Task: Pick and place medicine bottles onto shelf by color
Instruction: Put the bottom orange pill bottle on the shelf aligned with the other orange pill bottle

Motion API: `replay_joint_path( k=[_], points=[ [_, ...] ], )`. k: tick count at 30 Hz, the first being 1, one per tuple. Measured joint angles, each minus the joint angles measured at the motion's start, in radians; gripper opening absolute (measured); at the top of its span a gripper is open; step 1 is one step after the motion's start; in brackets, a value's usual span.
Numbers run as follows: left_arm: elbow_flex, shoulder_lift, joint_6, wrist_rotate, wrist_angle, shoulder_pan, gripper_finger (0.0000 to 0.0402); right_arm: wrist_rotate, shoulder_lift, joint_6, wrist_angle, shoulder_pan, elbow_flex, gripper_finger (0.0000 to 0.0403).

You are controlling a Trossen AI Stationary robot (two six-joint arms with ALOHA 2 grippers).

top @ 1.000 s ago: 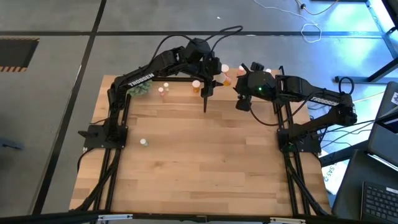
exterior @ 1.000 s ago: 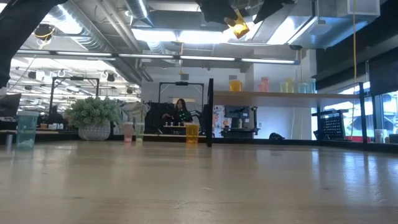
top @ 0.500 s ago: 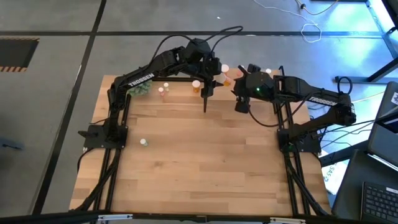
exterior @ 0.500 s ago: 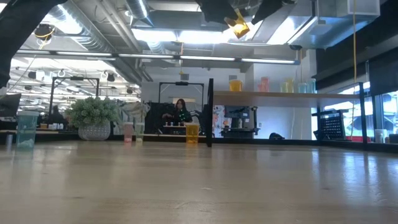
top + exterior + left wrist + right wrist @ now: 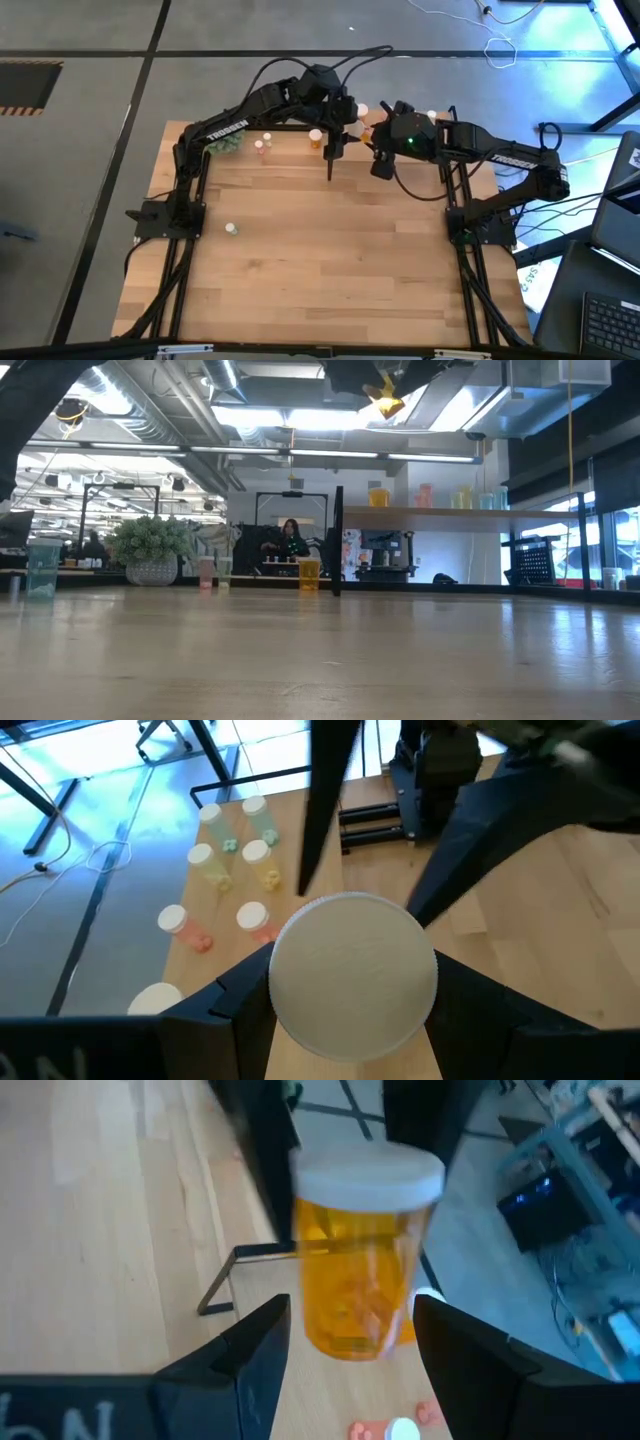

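Observation:
An orange medicine bottle (image 5: pixel 360 1270) with a pale cap (image 5: pixel 352 982) hangs tilted high above the shelf's left end (image 5: pixel 385 397). My left gripper (image 5: pixel 349 113) is shut on it. My right gripper (image 5: pixel 352 1330), coming from the table's right (image 5: pixel 373 135), stands open, with one finger on either side of the bottle's bottom end. The shelf (image 5: pixel 520 513) carries several bottles (image 5: pixel 225 870) standing on their bases. An orange bottle (image 5: pixel 317 137), a pink one (image 5: pixel 262 146) and two green ones (image 5: pixel 231 228) stand on the tabletop. My left gripper pinches the orange bottle at its cap end (image 5: pixel 290 970) between its two fingers. The fingers lie along the bottle and slant down toward the table's right. The cap faces back at the wrist. The bottle is lifted clear and tilted, its bottom pointing away. My right gripper's fingers (image 5: pixel 265 1350) flank the bottle's bottom end (image 5: pixel 350 1342); I cannot tell whether they touch it.
A green plant ball (image 5: pixel 224 143) sits at the table's far left. A black shelf post (image 5: pixel 330 160) rises just beside both grippers. The right arm's base frame (image 5: pixel 462 215) stands at the table's right edge. The near half of the tabletop (image 5: pixel 330 280) is bare wood.
My right gripper has turned slightly and edged toward the table's left, closing in on the orange bottle in my left gripper. The left gripper and the bottle have kept their place.

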Motion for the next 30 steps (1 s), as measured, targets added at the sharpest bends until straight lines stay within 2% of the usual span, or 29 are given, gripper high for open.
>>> replay_joint_path(
  k=[4, 11, 30],
  points=[
    [0.000, 0.000, 0.001, 0.000, 0.002, -0.003, 0.0199, -0.016, 0.000, 0.030, -0.003, -0.028, 0.000, 0.0214],
    [-0.001, -0.001, 0.001, 0.009, 0.002, -0.006, 0.0199, -0.148, 0.000, 0.014, -0.004, -0.057, 0.000, 0.0214],
    [-0.001, -0.001, 0.002, 0.008, 0.013, -0.005, 0.0199, -0.166, 0.000, 0.012, -0.001, -0.080, 0.000, 0.0214]
  ],
)
